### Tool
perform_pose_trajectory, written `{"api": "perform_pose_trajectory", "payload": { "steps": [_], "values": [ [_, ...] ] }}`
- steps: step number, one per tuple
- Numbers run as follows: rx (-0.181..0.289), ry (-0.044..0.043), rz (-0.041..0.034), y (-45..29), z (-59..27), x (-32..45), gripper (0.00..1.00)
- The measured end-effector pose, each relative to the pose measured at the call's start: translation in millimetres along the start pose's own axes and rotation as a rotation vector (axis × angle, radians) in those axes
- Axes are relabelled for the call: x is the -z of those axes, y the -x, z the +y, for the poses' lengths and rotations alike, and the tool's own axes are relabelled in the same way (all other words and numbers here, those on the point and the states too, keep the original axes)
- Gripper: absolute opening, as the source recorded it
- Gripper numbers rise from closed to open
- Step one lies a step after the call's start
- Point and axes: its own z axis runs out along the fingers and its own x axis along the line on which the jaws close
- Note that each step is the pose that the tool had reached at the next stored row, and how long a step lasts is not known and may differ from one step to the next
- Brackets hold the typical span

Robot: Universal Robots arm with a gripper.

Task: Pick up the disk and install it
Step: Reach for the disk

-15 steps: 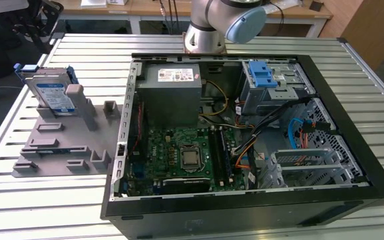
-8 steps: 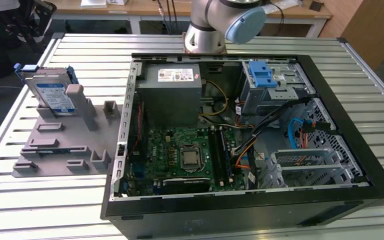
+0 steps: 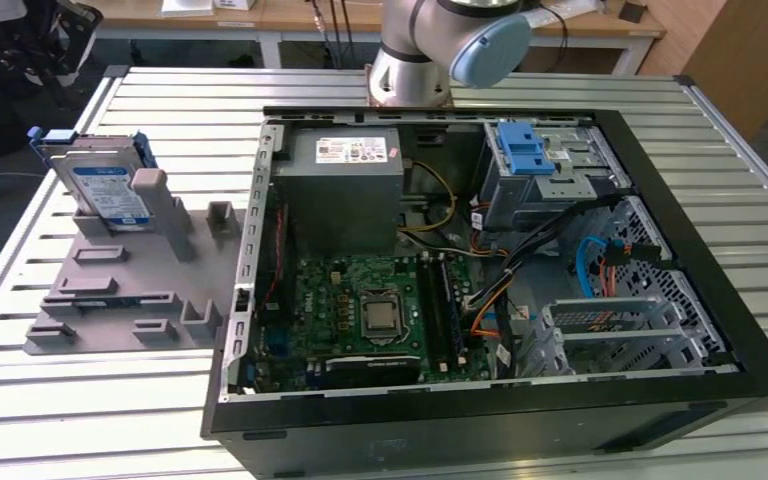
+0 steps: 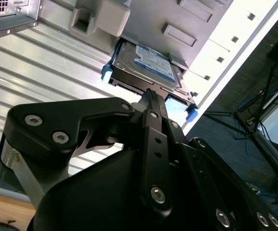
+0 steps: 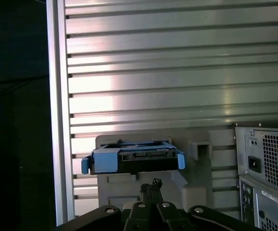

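Jaws closed together, gripping nothing, apart from the disk (image 5: 131, 160), upright in grey holder (image 3: 131, 292)

Disk (image 3: 101, 192), silver with white-and-blue label (blue bracket around edges), leaning on edge in grey stand (image 3: 157, 275)

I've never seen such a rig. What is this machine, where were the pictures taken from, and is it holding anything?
The machine is one robot arm, its base at the top of the exterior view. That camera, off the arm, looks down on a slatted metal table bearing an open computer case and a grey holder. The disk, in its blue bracket, stands in that holder. Both wrist views come from cameras riding on the arm, so its black gripper looms close. It is shut, holds nothing, and points toward the disk without touching it.
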Motion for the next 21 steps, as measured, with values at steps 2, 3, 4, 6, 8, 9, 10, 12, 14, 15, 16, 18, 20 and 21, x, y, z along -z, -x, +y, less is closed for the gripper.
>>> {"api": "perform_pose_trajectory", "payload": {
  "steps": [2, 3, 4, 6, 8, 9, 10, 12, 14, 15, 16, 18, 20, 21],
  "values": [
    [0.0, 0.0, 0.0001, -1.9, -0.3, -0.1, 0.11],
    [0.0, 0.0, 0.0, -3.1, -0.4, -0.2, 0.11],
    [0.0, 0.0, 0.0, -4.5, -0.5, -0.3, 0.11],
    [0.0, 0.0, 0.0, -7.8, -0.8, -0.6, 0.11],
    [0.0, 0.0001, 0.0, -10.7, -1.0, -0.8, 0.11],
    [0.0, 0.0, 0.0, -12.0, -1.1, -0.9, 0.11],
    [0.0, 0.0, 0.0001, -13.2, -1.2, -1.0, 0.11],
    [0.0, 0.0001, -0.0001, -16.1, -1.4, -1.3, 0.11],
    [0.0, 0.0, 0.0001, -18.5, -1.6, -1.5, 0.11],
    [0.0, 0.0, 0.0001, -19.6, -1.7, -1.6, 0.11],
    [0.0, 0.0, 0.0001, -20.7, -1.8, -1.7, 0.11],
    [0.0, 0.0, 0.0001, -23.1, -2.0, -1.9, 0.11],
    [0.0, 0.0, 0.0002, -25.4, -2.2, -2.1, 0.11],
    [0.0, 0.0, 0.0002, -26.3, -2.3, -2.2, 0.11]
  ]
}}
